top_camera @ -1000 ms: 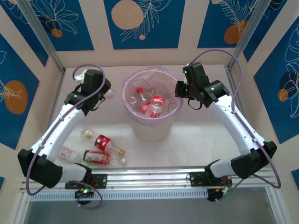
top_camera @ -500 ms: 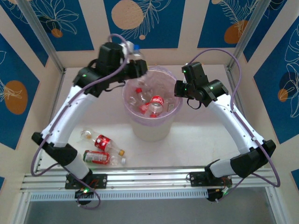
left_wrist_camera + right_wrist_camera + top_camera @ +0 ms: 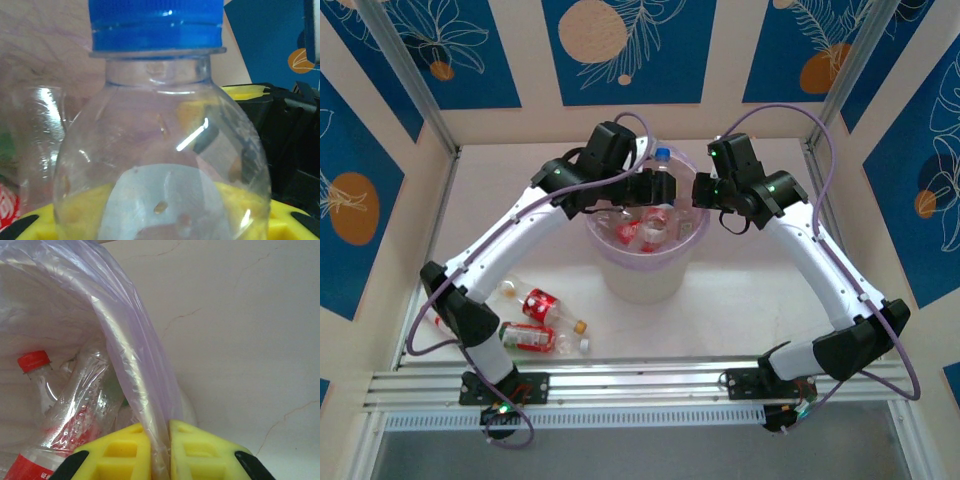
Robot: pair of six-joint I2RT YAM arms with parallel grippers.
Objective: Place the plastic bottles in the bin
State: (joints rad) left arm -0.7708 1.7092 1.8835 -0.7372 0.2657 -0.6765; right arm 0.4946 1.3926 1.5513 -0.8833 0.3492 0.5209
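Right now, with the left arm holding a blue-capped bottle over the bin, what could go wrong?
The blue-capped bottle, gripped by the left gripper, hangs close to the far rim of the bin; released there, it might bounce out. The right gripper pinches the liner; any pull could tear it or tip the bin.

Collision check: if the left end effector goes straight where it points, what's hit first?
Probably the right end effector, pinching the bin rim straight beyond the held bottle; depth unclear from above.
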